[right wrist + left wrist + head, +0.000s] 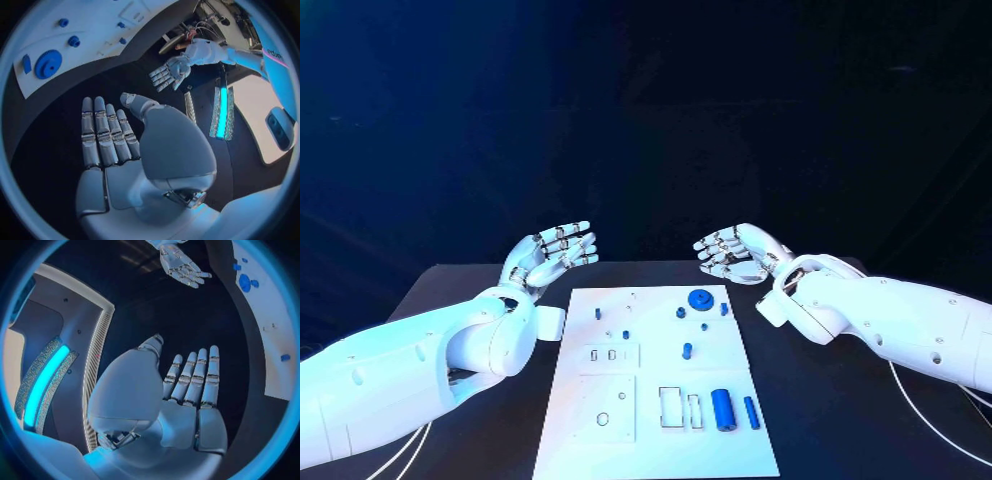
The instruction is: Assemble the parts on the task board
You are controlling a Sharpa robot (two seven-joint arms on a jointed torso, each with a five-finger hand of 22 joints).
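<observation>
The white task board point(620, 410) lies in the middle of the black table. On it are a blue gear point(701, 297), several small blue pegs such as one near the centre point(687, 350), and two blue cylinders point(723, 409) at its near right. My left hand point(554, 252) hovers raised beyond the board's far left corner, fingers spread, holding nothing; its palm and straight fingers point(194, 385) show in the left wrist view. My right hand point(737, 252) hovers beyond the far right corner, fingers close together and empty, palm point(119, 150) flat. The gear point(48, 63) shows in the right wrist view too.
The board has rectangular slots point(671, 405) and round holes point(603, 418) on its near half. Black table surface point(488, 440) runs on both sides of the board. White cables point(935, 420) trail by my right arm.
</observation>
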